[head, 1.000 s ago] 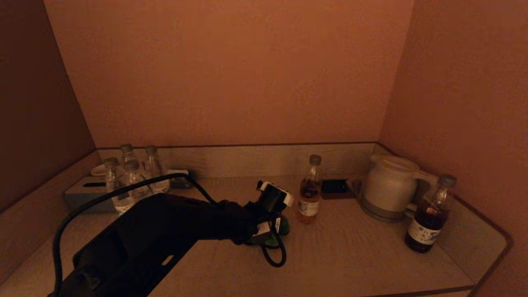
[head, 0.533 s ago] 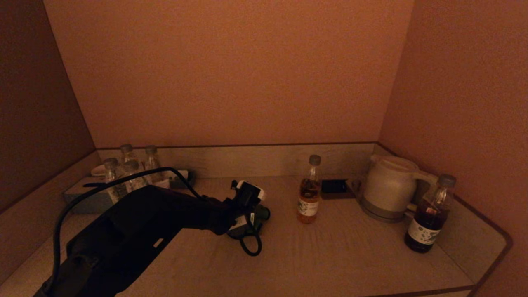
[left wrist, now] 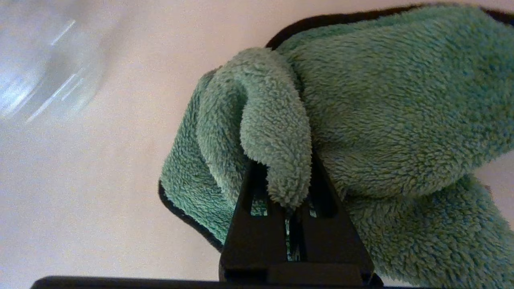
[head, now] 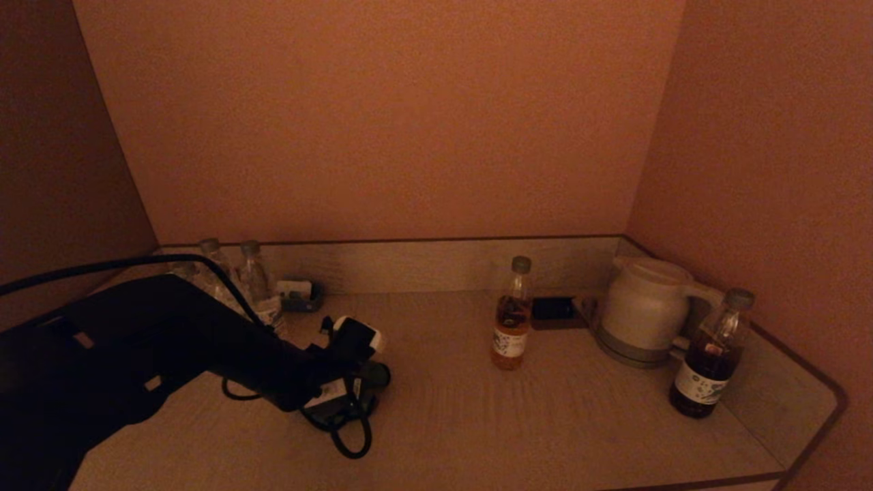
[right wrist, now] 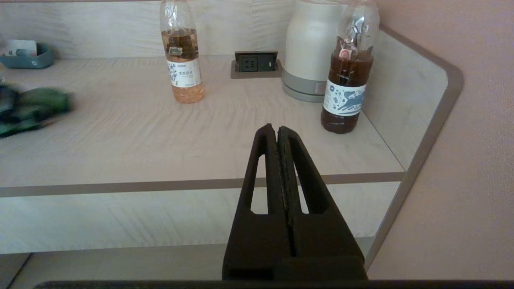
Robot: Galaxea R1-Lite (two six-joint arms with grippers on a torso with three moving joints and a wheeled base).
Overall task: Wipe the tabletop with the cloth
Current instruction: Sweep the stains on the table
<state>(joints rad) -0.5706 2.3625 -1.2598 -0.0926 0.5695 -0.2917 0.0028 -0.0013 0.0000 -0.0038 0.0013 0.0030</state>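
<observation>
A clear bottle (head: 511,315) about half full of amber drink stands upright near the middle-back of the surface (head: 518,423), with a grey cap and a white label. To its right a recessed power socket (head: 552,308) sits in the surface, and beside that stands a white electric kettle (head: 644,308) with its lid shut. Nearer the rounded right corner, a second bottle (head: 711,354) holds dark brown drink up to its shoulder. At the back left, a cluster of clear water bottles (head: 256,283) stands upright, partly hidden by the left arm, and a small teal tray (right wrist: 27,58) just beside them holds a few packets. The left pincer (left wrist: 289,188) is clamped narrowly on a fold of the cloth (left wrist: 381,120), the green pile bulging up between and around its fingers; the rest of the cloth lies rumpled on the surface left of centre, well apart from the amber bottle. The left arm reaches in low from the left edge of the head view, wrist angled down toward the surface, a black cable looping beneath it. The right pincer (right wrist: 278,132) is fully closed and empty, held off the front edge of the surface, pointing toward the dark bottle.
</observation>
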